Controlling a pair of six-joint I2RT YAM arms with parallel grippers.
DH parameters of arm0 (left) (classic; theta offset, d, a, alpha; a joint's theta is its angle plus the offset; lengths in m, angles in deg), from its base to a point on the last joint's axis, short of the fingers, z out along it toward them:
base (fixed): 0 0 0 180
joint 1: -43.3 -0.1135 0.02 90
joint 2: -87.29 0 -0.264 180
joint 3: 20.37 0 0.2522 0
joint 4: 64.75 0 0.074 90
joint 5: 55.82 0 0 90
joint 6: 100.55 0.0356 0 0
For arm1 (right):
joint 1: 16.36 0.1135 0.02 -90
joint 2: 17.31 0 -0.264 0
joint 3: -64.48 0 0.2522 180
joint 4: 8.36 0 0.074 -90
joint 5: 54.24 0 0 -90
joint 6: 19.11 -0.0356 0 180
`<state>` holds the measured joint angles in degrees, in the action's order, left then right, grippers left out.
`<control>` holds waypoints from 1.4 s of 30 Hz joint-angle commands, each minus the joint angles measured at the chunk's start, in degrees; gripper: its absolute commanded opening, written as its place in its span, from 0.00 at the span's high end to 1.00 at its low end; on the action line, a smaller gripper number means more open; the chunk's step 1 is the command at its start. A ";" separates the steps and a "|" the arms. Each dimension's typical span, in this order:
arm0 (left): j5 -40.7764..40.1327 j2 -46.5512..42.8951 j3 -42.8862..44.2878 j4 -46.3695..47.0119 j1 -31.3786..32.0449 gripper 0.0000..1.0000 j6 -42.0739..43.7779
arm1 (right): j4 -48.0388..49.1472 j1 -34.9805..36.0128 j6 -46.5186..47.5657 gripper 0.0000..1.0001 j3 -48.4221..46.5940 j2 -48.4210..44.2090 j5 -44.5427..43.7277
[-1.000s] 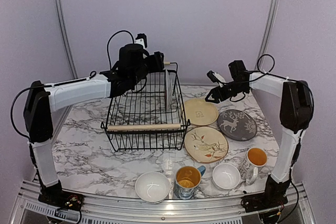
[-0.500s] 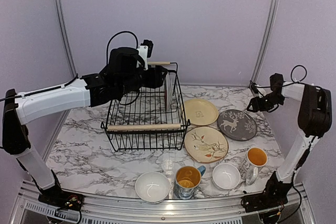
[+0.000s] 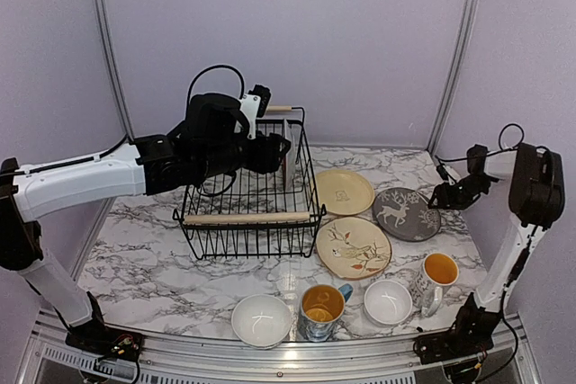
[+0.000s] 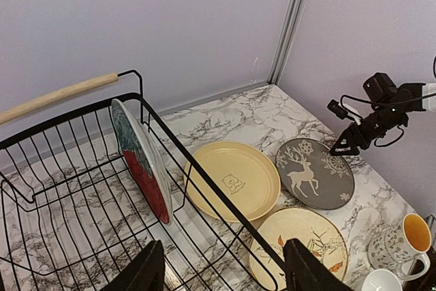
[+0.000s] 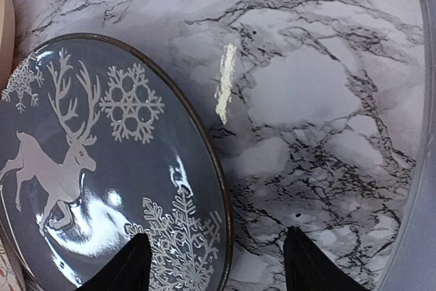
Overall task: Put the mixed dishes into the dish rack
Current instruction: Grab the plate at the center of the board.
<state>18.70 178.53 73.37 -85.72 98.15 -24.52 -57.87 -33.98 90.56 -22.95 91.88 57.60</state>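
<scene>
The black wire dish rack [image 3: 245, 218] stands mid-table with one upright plate [image 3: 288, 157] in it, showing red and teal [image 4: 145, 172] in the left wrist view. My left gripper [image 3: 274, 152] hangs open and empty above the rack [image 4: 204, 176]. The pale yellow plate [image 3: 344, 191], the cream bird plate [image 3: 353, 246] and the grey reindeer plate [image 3: 406, 213] lie flat to the right of the rack. My right gripper [image 3: 443, 193] is open just above the grey plate's [image 5: 102, 168] right rim, straddling it. Two white bowls [image 3: 261, 319] [image 3: 388, 301] and two mugs [image 3: 321, 308] [image 3: 436, 276] sit at the front.
The rack's far wooden handle [image 4: 58, 95] lies near the back wall. A metal frame post [image 3: 454, 47] rises at the back right, close behind the right arm. Bare marble [image 5: 320, 100] lies to the right of the grey plate.
My right arm swung out to the right and came down to the grey plate's right edge. My left arm shifted slightly forward and right over the rack.
</scene>
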 commanded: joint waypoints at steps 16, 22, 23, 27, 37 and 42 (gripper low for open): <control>-1.85 -2.17 -0.70 -1.78 1.75 0.39 -1.23 | -1.40 0.14 -4.41 0.48 -2.51 9.28 9.03; 0.98 -0.47 0.52 -0.03 1.75 0.39 -0.61 | -3.18 -0.83 -4.83 0.54 -2.07 8.89 11.49; 1.77 0.07 0.83 0.46 1.80 0.39 -0.02 | -3.57 -1.10 -4.81 0.56 -2.05 8.93 12.26; 5.90 3.89 4.43 0.66 2.30 0.39 4.67 | -5.04 -1.85 -4.85 0.68 -2.25 8.34 14.78; 10.34 15.78 17.98 -1.46 6.14 0.40 15.93 | -8.20 -3.40 -6.69 1.00 -2.41 0.94 20.36; 10.24 19.74 20.38 1.63 8.67 0.39 22.84 | -10.50 -3.99 -9.01 1.00 -2.36 -3.17 26.87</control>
<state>27.88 195.23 90.92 -86.15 104.99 -9.16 -65.65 -37.42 82.75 -25.20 92.45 80.55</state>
